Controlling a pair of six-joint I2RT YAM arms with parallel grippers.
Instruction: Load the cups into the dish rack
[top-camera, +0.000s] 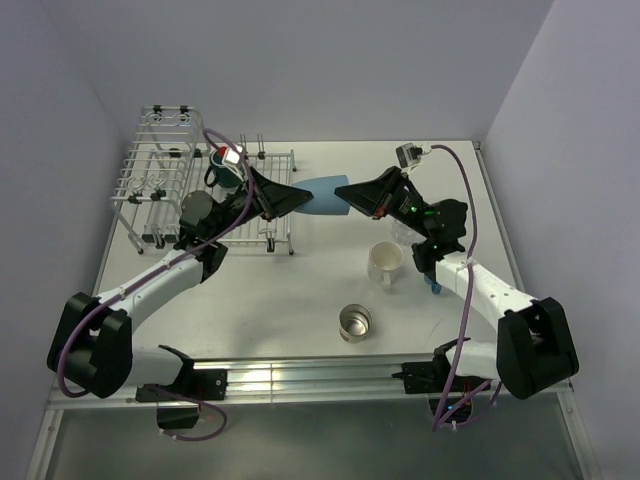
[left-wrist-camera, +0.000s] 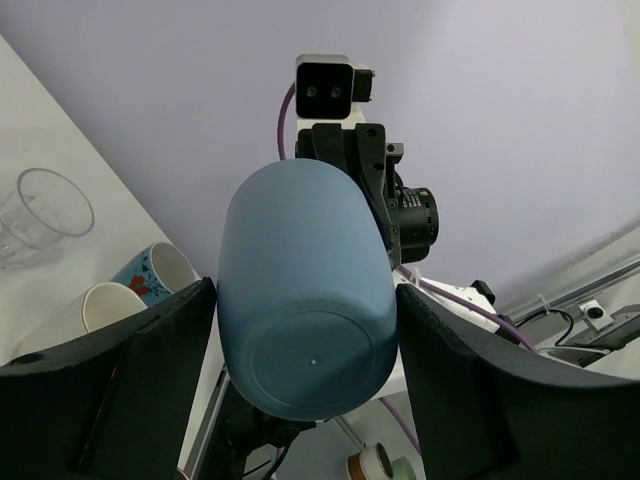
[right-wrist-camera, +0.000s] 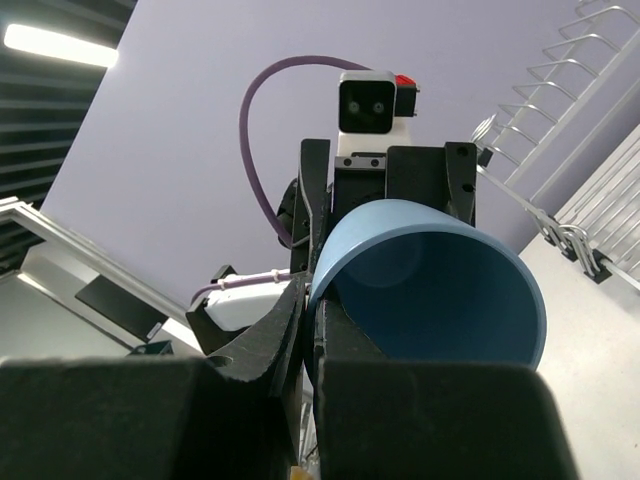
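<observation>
The blue tumbler (top-camera: 322, 195) hangs on its side in the air right of the dish rack (top-camera: 160, 175). My left gripper (top-camera: 296, 200) has a finger at each side of its base end (left-wrist-camera: 305, 340). My right gripper (top-camera: 347, 196) is shut on the rim (right-wrist-camera: 440, 290), one finger inside and one outside. The dark teal mug (top-camera: 225, 178) sits in the rack behind my left wrist. The cream mug (top-camera: 385, 262) and the steel cup (top-camera: 354, 322) stand on the table. In the left wrist view I see the clear glass (left-wrist-camera: 40, 215), the cream mug (left-wrist-camera: 110, 305) and the blue mug with white inside (left-wrist-camera: 160, 275).
The rack's taller basket (top-camera: 165, 125) is at the far left corner and its flat grid (top-camera: 270, 225) reaches toward the middle; the rack's wires show in the right wrist view (right-wrist-camera: 580, 130). Walls close in the table on three sides. My right forearm (top-camera: 470, 280) lies over the right side.
</observation>
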